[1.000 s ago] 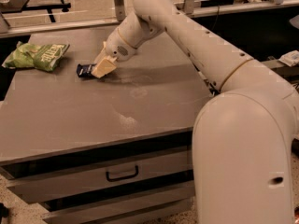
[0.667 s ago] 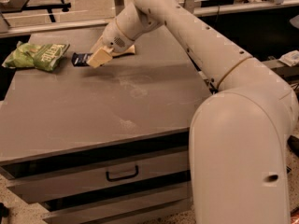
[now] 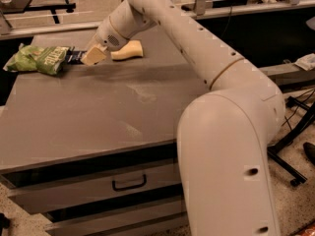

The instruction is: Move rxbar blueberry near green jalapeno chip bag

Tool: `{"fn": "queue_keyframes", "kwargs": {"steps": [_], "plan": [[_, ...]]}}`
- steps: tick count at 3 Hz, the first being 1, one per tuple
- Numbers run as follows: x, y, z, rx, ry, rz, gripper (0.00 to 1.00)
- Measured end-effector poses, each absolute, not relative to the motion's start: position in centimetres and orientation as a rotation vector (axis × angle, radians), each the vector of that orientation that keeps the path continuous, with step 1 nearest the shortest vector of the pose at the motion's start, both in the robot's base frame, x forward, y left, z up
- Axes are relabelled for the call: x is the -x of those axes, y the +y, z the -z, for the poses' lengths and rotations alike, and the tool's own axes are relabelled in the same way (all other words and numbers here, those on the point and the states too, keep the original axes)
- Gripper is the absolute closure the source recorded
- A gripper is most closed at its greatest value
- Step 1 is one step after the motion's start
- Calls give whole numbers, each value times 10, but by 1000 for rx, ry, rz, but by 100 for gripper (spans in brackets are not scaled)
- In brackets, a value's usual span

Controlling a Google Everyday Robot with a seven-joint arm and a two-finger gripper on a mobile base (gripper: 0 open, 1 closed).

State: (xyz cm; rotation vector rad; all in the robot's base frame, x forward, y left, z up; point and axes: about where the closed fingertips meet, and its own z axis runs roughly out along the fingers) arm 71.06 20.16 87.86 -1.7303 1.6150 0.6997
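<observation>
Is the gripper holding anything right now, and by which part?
The gripper, next to the green jalapeno chip bag, seems to hold the rxbar blueberry by the end away from the bag.

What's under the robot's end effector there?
Under the end effector, at the far left of the table, a dark end of the rxbar blueberry peeks out beside the green jalapeno chip bag. The rest of the bar is covered.
</observation>
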Motion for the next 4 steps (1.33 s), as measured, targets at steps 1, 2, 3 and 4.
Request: {"fn": "queue_keyframes", "kwargs": {"steps": [1, 2, 3, 4], "plan": [[-715, 212, -869, 1729, 1625, -710, 100], [-714, 215, -866, 1735, 1625, -716, 74], [-714, 218, -864, 1739, 1625, -720, 52], [-713, 220, -861, 1744, 1625, -726, 28]]}}
